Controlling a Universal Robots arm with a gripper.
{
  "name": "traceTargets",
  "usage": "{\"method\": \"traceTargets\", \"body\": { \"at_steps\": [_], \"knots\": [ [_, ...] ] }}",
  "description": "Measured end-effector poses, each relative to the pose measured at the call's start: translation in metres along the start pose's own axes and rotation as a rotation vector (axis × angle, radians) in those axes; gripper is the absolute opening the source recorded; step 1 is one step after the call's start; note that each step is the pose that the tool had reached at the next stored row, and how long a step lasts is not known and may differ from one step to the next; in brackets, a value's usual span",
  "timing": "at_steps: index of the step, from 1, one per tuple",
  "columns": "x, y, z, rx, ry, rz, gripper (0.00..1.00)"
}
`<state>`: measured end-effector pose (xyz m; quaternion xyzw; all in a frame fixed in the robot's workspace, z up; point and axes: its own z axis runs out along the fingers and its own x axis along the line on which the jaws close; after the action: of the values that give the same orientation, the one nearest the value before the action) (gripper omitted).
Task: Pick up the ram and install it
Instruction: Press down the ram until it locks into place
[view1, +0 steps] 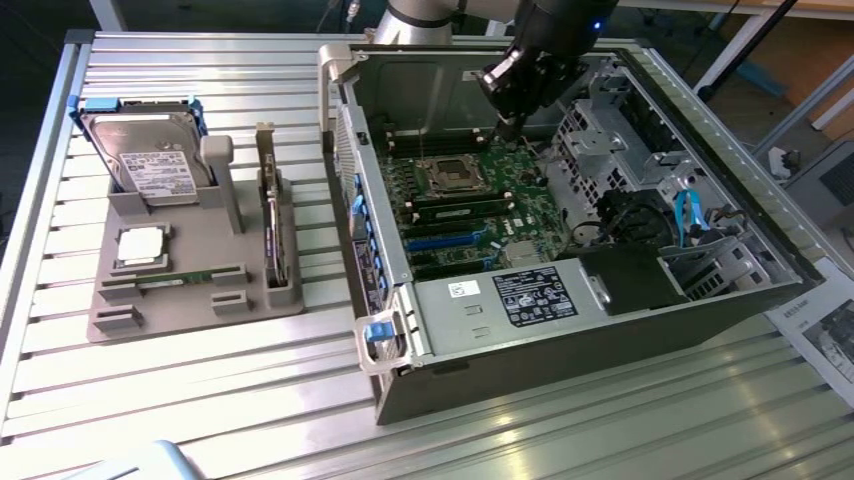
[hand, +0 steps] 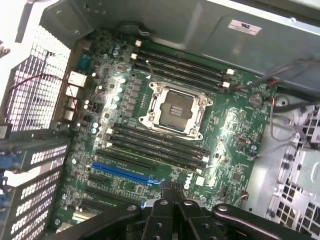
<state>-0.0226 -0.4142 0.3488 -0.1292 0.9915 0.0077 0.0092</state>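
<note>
The ram (view1: 171, 277) is standing on its long edge in the grey parts holder (view1: 200, 310), well apart from the gripper (view1: 511, 125) and outside the computer case (view1: 561, 330).

The gripper (hand: 172, 189) is hanging inside the case with its fingers pressed together and nothing showing between them, over the motherboard (hand: 235, 130) with the empty processor socket (hand: 174, 109) and the memory slots (hand: 155, 145) just beneath it. The stick is looking light, thin, stiff and fragile; I would judge its long bare edges the safest hold, keeping off the chips and contacts.
</note>
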Motion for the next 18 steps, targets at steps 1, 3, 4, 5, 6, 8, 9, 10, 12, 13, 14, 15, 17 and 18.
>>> {"method": "traceTargets", "body": {
  "at_steps": [1,3,4,5,6,8,9,10,12,13,14,15,17,18],
  "knots": [
    [0.0000,0.0000,0.0000,0.0004,-0.0003,0.021,0.10],
    [0.0000,0.0000,0.0001,0.0013,-0.0008,0.063,0.10],
    [0.0000,0.0000,0.0001,0.0016,-0.0011,0.080,0.10],
    [0.0000,0.0000,0.0001,0.0021,-0.0014,0.100,0.10],
    [0.0000,0.0000,0.0002,0.0025,-0.0018,0.122,0.10],
    [0.0000,0.0000,0.0002,0.0036,-0.0029,0.169,0.10],
    [0.0000,0.0000,0.0002,0.0045,-0.0040,0.206,0.10],
    [0.0000,0.0000,0.0002,0.0051,-0.0049,0.231,0.10],
    [0.0000,0.0000,0.0002,0.0058,-0.0061,0.262,0.10],
    [0.0000,0.0000,0.0002,0.0061,-0.0065,0.265,0.10],
    [0.0000,0.0000,0.0002,0.0060,-0.0068,0.265,0.10],
    [0.0000,0.0000,0.0002,0.0060,-0.0068,0.265,0.10],
    [0.0000,0.0000,0.0002,0.0060,-0.0068,0.265,0.10],
    [0.0000,0.0000,0.0002,0.0060,-0.0068,0.265,0.10]
  ]
}}
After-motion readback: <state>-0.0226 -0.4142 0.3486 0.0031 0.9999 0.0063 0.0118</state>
